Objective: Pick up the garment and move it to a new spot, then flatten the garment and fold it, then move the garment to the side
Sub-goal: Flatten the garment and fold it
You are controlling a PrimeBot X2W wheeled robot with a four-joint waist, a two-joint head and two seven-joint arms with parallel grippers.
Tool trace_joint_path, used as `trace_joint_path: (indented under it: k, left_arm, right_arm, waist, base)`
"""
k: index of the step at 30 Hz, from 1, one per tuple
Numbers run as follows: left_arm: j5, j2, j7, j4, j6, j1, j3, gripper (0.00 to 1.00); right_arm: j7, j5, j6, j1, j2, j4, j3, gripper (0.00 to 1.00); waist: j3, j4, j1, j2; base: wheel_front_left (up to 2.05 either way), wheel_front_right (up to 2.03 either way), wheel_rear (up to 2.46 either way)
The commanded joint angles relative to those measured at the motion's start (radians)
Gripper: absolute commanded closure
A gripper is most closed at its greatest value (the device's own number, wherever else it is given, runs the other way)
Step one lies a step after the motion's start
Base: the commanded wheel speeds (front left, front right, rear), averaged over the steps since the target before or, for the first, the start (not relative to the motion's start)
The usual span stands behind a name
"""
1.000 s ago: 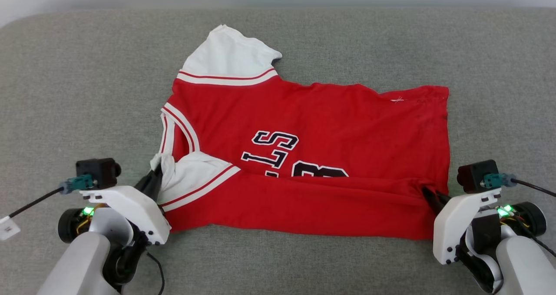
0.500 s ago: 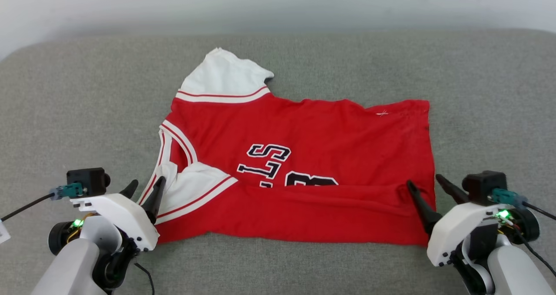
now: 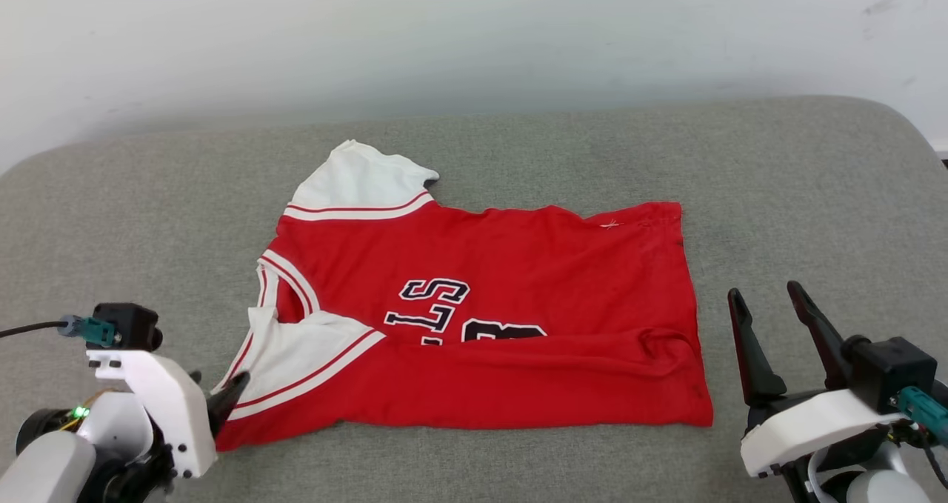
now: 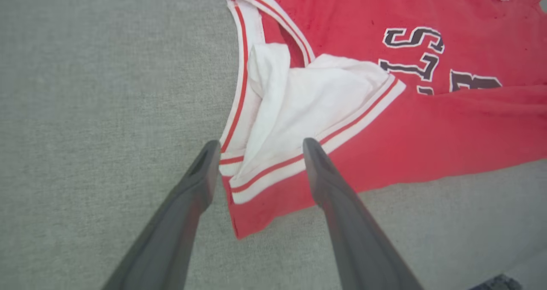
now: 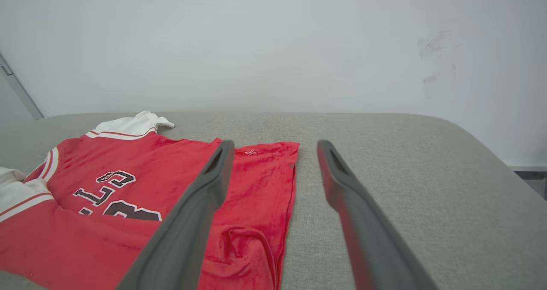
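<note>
The garment [image 3: 481, 303] lies flat on the grey padded surface, collar to the left and hem to the right. Its near long edge is folded up over the lower part of the black lettering, and one white sleeve sticks out at the back left. My left gripper [image 3: 215, 384] stands open at the garment's near left corner; in the left wrist view its fingers [image 4: 260, 145] hover apart over the folded white sleeve of the garment [image 4: 427, 123], holding nothing. My right gripper [image 3: 764, 293] is open, just right of the hem, clear of the cloth. In the right wrist view the gripper [image 5: 275, 145] is empty, with the garment [image 5: 171, 170] at the left.
The grey padded surface [image 3: 815, 192] stretches well beyond the garment on every side, with rounded far corners. A pale wall [image 3: 474, 36] rises directly behind it. The surface's right edge drops off at the far right.
Both grippers opened, let go of the garment's folded near edge and rose off the cloth. The head camera tilted up, so the whole picture shifted down and the wall came into view.
</note>
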Motion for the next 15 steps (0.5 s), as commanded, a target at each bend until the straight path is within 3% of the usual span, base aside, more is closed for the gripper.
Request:
trace_joint_path:
  k: [1, 7, 15]
  left_arm:
    - [-0.011, 0.013, 0.025, -0.008, -0.001, 0.015, -0.003, 0.00]
    - [-0.077, 0.062, 0.185, -0.031, 0.023, 0.038, -0.009, 0.00]
    - [-0.126, 0.028, 0.226, 0.033, -0.004, 0.018, -0.019, 0.00]
  right_arm:
    - [0.004, -0.007, -0.001, 0.015, 0.010, -0.015, 0.002, 0.00]
    - [0.013, -0.016, -0.001, 0.036, 0.036, -0.118, 0.015, 0.00]
    - [0.015, -0.010, -0.001, 0.007, 0.047, -0.155, 0.033, 0.00]
  waist:
    - [0.006, -0.008, 0.0000, 0.0000]
    - [0.068, -0.040, 0.0000, 0.0000]
    - [0.144, -0.072, 0.0000, 0.0000]
  base:
    - [0.00, 0.00, 0.00]
    - [0.00, 0.00, 0.00]
    - [0.00, 0.00, 0.00]
